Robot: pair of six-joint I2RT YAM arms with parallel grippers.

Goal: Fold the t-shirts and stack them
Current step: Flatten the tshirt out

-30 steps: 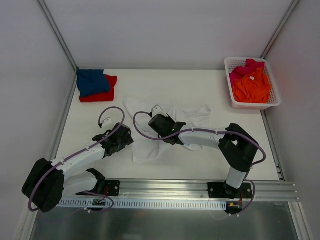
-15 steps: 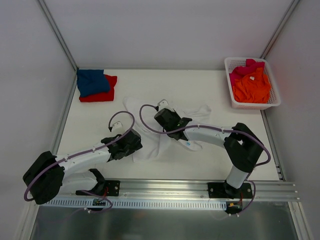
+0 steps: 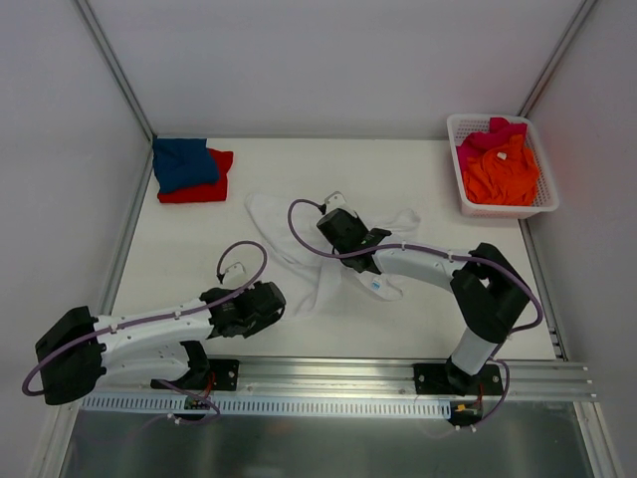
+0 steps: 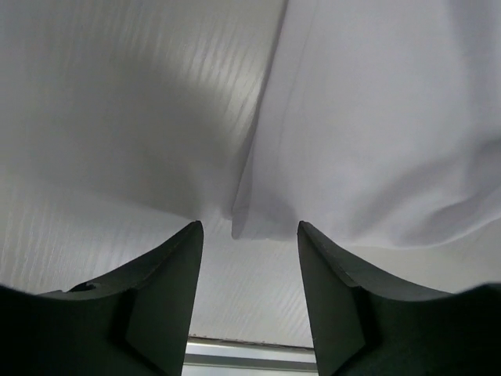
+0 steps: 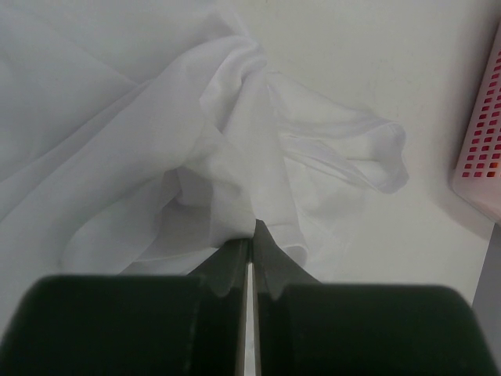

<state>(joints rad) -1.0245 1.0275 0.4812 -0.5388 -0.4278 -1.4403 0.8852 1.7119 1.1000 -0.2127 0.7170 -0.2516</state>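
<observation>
Well left of the basket [image 3: 504, 210], our left pincer [image 4: 249, 227] stands spread about a hem corner of the white shirt [image 4: 376, 117], likely to nip it. Nearer the basket, our right pincer [image 5: 250, 231] pinches the shirt's bunched middle, probably to stretch it flat.

The top camera looks steeply down from above and behind the arm bases, taking in the whole table [image 3: 398, 169]. Both wrist cameras sit close, looking forward past the left tool [image 4: 249, 231] and right tool [image 5: 250, 239]; all three share the white t-shirt [image 3: 271, 221].
</observation>
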